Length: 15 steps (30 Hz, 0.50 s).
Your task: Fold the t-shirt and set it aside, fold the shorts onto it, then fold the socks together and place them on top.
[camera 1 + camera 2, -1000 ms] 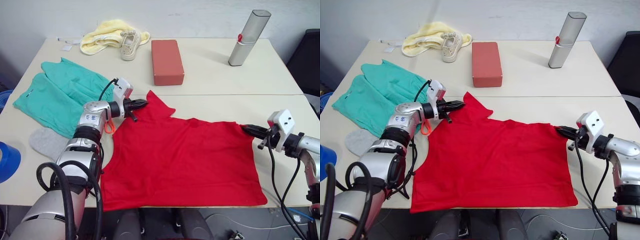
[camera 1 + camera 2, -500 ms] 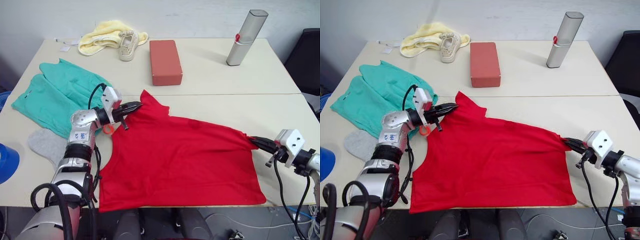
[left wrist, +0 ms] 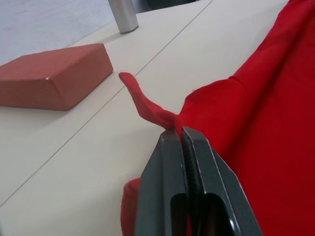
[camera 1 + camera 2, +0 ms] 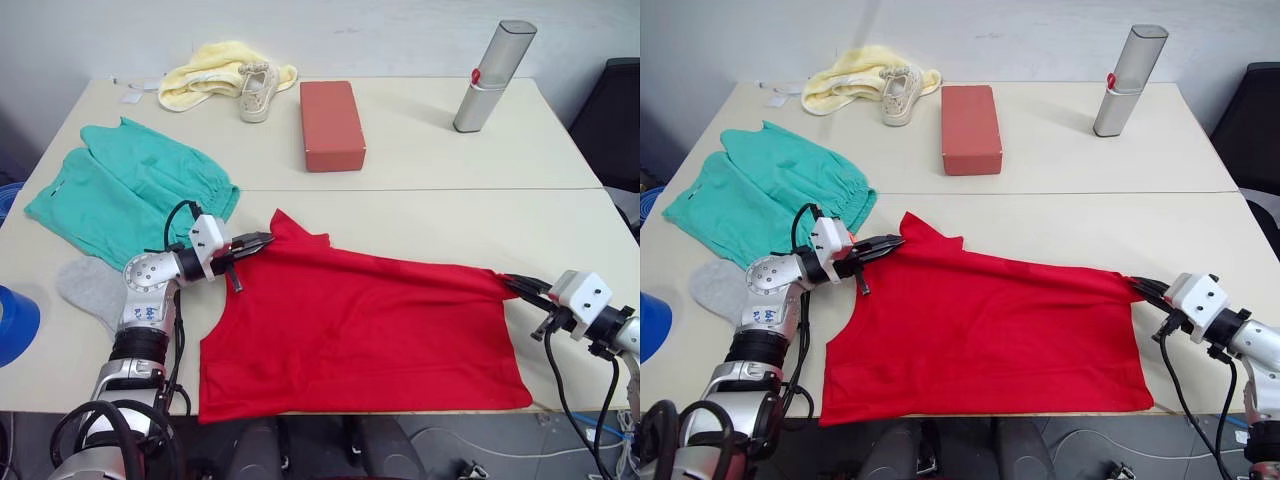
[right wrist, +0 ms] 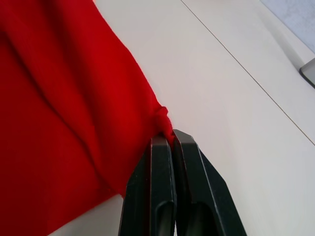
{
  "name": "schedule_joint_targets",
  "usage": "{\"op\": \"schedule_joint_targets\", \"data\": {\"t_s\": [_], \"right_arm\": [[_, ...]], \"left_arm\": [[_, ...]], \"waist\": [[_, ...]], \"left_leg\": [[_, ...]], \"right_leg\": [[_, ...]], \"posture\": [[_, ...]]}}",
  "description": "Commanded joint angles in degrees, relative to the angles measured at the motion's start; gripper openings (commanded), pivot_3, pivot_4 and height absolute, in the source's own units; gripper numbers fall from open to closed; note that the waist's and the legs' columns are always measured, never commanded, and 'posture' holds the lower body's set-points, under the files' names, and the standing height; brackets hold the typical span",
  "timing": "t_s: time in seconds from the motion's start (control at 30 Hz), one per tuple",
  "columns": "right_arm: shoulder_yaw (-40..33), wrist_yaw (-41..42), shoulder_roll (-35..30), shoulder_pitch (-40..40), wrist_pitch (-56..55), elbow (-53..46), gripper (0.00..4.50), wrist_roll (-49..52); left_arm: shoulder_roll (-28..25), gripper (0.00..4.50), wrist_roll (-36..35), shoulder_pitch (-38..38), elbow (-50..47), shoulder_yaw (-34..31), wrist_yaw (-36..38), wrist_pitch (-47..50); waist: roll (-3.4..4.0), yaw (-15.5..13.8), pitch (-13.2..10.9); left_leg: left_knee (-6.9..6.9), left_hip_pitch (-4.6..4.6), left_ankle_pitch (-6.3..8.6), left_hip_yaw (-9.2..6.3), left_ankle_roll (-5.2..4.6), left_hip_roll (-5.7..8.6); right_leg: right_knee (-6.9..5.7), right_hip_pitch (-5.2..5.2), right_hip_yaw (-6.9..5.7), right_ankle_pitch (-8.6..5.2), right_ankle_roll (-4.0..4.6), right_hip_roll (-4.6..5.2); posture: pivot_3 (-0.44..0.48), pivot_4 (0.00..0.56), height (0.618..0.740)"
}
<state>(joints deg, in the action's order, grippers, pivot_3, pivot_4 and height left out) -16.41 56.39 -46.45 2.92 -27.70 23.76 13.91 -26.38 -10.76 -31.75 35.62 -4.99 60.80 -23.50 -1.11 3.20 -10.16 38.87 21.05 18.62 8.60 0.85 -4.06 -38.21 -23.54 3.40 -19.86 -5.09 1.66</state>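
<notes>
T-shirt [image 4: 360, 330] stretched low over the table; left hand [image 4: 262, 241] and right hand [image 4: 512, 284] each pinch opposite edges.

The blue thing [image 4: 15, 322] is cut off by the edge. One grey sock [image 4: 92, 286] may be partly under the shorts [image 4: 120, 195].

Left gripper [image 4: 262, 241], left of frame centre, is clamped on a pinch of the t-shirt [image 4: 370, 320], its arm rising from the lower left corner with the fingers pointing right. Right gripper [image 4: 515, 283], at the right edge, pinches the cloth too, its wrist angled in from the lower right.
</notes>
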Motion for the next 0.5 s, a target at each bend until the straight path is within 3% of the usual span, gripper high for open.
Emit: {"op": "schedule_joint_targets", "data": {"t_s": [0.03, 0.1, 0.2, 0.4, 0.5], "right_arm": [[-0.9, -1.5, 0.3, -1.9, -0.1, -1.6, 0.00, 0.1], [-1.4, -0.6, 0.9, -3.2, 4.6, -4.8, 0.00, 4.0], [-1.6, 0.1, 0.1, -4.6, 5.4, -7.4, 0.62, 4.3], [-4.7, 4.3, -3.9, -9.7, 13.3, -15.2, 2.68, 9.4], [-6.7, 6.5, -6.6, -11.2, 20.1, -19.4, 3.75, 13.0]], "left_arm": [[-1.8, 0.06, 0.7, 2.7, -2.8, 1.3, 1.1, -2.6], [-2.3, 0.06, -0.2, 3.9, -3.8, 2.1, 2.4, -0.2], [-3.0, 0.63, -1.6, 5.3, -6.5, 2.4, 3.9, 1.3], [-6.1, 2.52, -4.4, 7.8, -14.6, 1.4, 4.9, 7.2], [-8.6, 3.47, -7.9, 8.3, -20.0, 1.1, 6.1, 15.2]], "waist": [[0.01, 0.0, 0.0], [0.02, 0.0, 0.0], [0.02, 0.0, 0.0], [0.04, -0.1, 0.0], [0.04, -0.1, 0.0]], "left_leg": [[0.00, 0.00, 0.00, 0.00, 0.00, 0.00], [-0.01, -0.01, 0.00, -0.01, 0.00, -0.01], [0.03, 0.00, 0.01, -0.02, -0.01, -0.01], [0.02, 0.00, 0.02, -0.08, -0.01, -0.03], [0.04, 0.00, 0.04, -0.11, -0.04, -0.04]], "right_leg": [[0.00, 0.01, 0.02, 0.00, 0.00, 0.00], [0.01, 0.02, 0.03, 0.00, 0.00, 0.01], [-0.02, 0.02, 0.03, 0.00, 0.01, 0.02], [-0.01, 0.05, 0.05, 0.00, 0.01, 0.01], [0.00, 0.08, 0.07, 0.00, 0.02, 0.02]], "posture": [[0.000, 0.150, 0.740], [0.000, 0.150, 0.740], [0.000, 0.150, 0.740], [0.000, 0.150, 0.740], [0.000, 0.150, 0.740]]}}
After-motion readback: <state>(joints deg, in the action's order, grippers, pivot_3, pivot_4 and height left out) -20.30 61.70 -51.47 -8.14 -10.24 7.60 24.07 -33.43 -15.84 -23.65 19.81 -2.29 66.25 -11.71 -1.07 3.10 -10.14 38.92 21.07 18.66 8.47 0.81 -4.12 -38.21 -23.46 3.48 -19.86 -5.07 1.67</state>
